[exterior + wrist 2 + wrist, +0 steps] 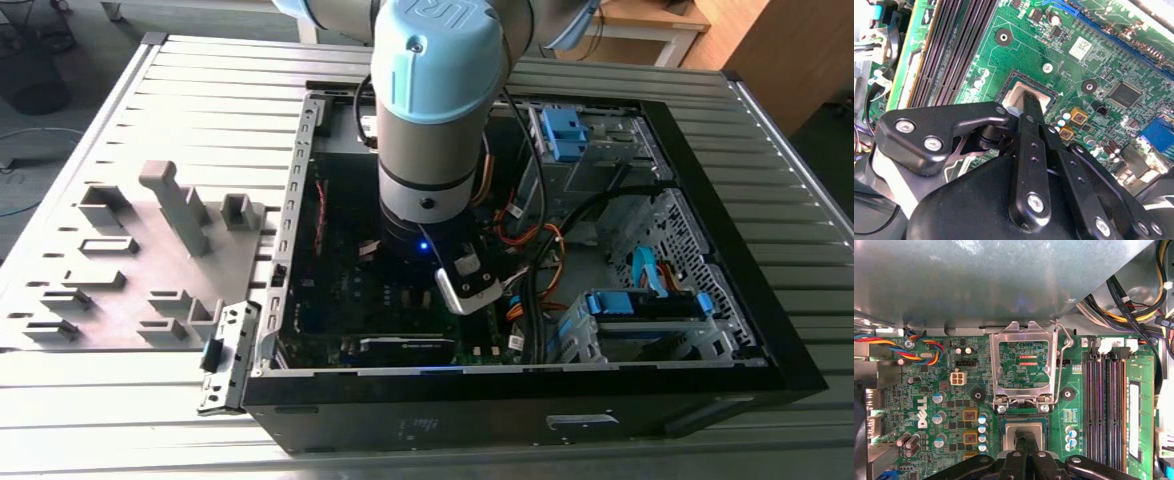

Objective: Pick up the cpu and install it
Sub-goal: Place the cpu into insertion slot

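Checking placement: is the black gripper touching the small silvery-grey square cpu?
Cannot tell. In the second wrist view the gripper overlaps the cpu in its socket, hiding any gap.

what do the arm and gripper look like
The arm is a silvery-grey tube with pale blue joint caps, a black band and a small blue light near the wrist. The gripper is black, built of hinged bars fastened with silver screws.
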